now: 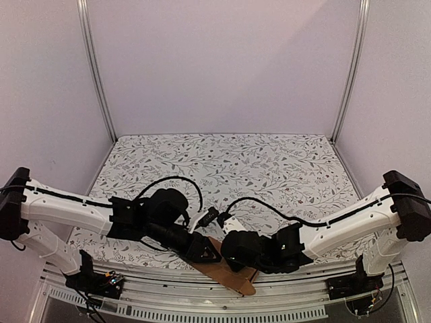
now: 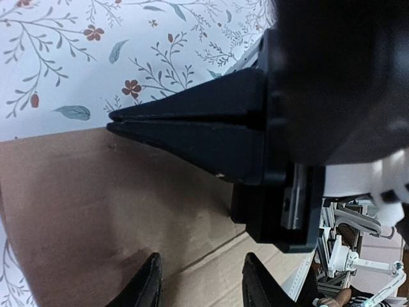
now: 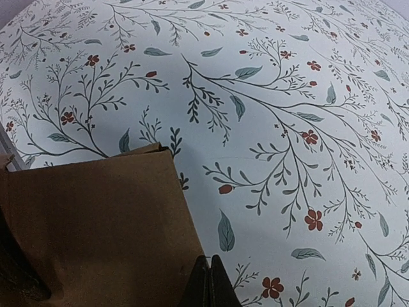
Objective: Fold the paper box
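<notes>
Paper box [image 1: 237,279] stands partly folded up at the near edge of the surface [image 1: 269,161], folding well under way: closed right pincer [image 3: 208,284] sits at its border, left pincer [image 2: 201,288] hovers half-spread, likely needing a flap to catch and raise.

No readable text, label or number anywhere.
</notes>
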Controlling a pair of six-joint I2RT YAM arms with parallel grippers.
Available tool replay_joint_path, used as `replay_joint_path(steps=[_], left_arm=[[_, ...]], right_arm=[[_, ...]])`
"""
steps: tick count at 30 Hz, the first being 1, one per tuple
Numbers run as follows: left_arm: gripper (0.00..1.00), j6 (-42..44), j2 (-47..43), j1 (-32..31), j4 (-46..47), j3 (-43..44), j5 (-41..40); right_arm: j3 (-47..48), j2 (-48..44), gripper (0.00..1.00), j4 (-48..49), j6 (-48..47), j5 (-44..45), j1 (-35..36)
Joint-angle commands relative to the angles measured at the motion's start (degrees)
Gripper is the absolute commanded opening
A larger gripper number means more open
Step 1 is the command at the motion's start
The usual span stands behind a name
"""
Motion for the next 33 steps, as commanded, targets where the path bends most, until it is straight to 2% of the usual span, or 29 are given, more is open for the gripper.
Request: replay_joint_path(steps=[1, 7, 12, 22, 26, 33], left_arm=[[0.42, -1.5, 3.4, 0.6, -1.4, -2.8, -0.8], [0.41, -1.5, 4.3, 0.6, -1.3, -2.5, -1.7], [0.4, -1.3, 5.3, 0.6, -1.5, -2.1, -2.1], [0.4, -0.3, 7.8, 0.6, -1.8, -0.2, -2.2], [0.4, 0.1, 8.9, 0.6, -2.1, 0.8, -2.0], [0.39, 0.3, 9.1, 0.6, -2.8, 1.2, -2.3]], right_arm=[[-1.7, -1.2, 0.0, -3.3, -0.6, 1.0, 0.4], [-3.7, -7.7, 0.0, -4.0, -1.0, 1.4, 0.4], [-5.8, -14.3, 0.0, -8.8, -0.8, -0.4, 0.4], [-13.6, -28.7, 0.0, -15.2, 3.3, -17.5, 0.3], [-16.1, -29.5, 0.0, -13.3, 4.9, -24.0, 0.4], [-18.7, -26.4, 0.0, -4.4, 6.8, -30.9, 0.5]])
